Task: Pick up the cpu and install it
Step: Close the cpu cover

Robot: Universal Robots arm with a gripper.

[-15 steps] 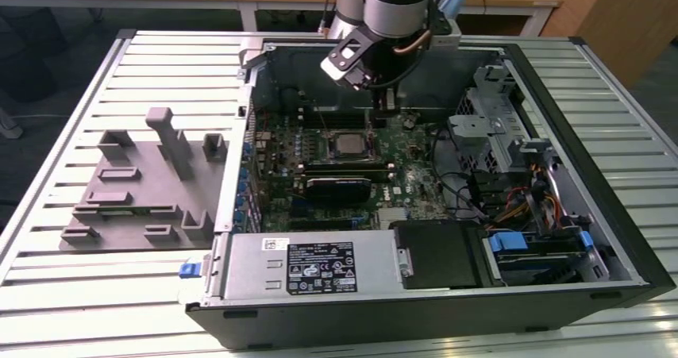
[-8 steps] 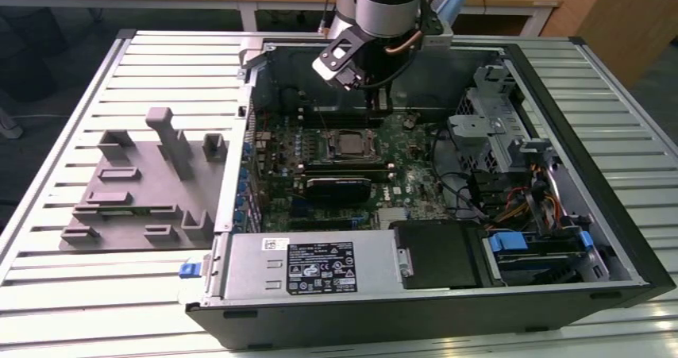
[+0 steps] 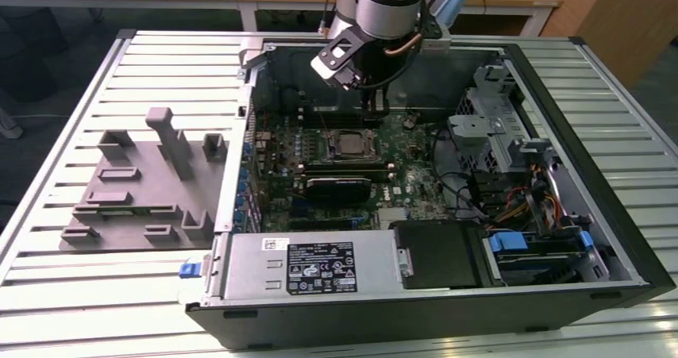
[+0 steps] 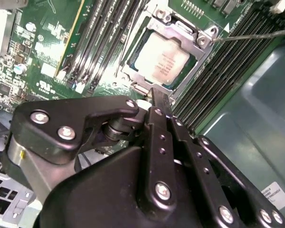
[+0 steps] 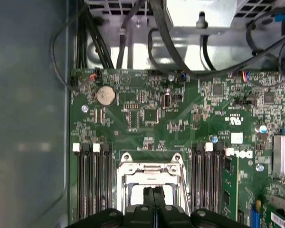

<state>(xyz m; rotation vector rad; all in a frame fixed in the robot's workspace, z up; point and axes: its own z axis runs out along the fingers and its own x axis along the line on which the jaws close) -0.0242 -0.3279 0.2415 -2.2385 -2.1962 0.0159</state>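
Open computer case (image 3: 424,326) lies on its side on the slatted bench (image 3: 614,96), interior facing up.

In the case:
- green motherboard (image 3: 414,179) across the floor
- boxy silver power supply (image 3: 307,267) along the near wall
- black tray (image 3: 445,255) beside the power supply
- blue-latched drive bay (image 3: 541,251) in the corner on the exterior view's right
- grey metal drive cage (image 3: 487,132) with a tangle of cables (image 3: 509,191) against the wall on that same side

The cpu (image 4: 159,59) is in the motherboard socket, silvery top up and lying flat. The metal socket frame (image 4: 180,23) borders it on all sides. In the exterior view the cpu (image 3: 348,142) sits near the middle of the board. Rows of memory slots (image 5: 92,180) flank the socket on both sides. A coin battery (image 5: 106,96) sits further along the board.

The pincer (image 4: 160,102) hangs over the board just beside one edge of the socket. Its two black fingers (image 5: 149,194) are pressed together with nothing between them. It is not touching the cpu. Cannot tell whether the tips meet the board. In the exterior view the pincer (image 3: 370,104) stands inside the case, on the far side of the socket.

Outside the case, toward the exterior view's left, a grey fixture (image 3: 138,187) of blocks and posts rests on the bench.
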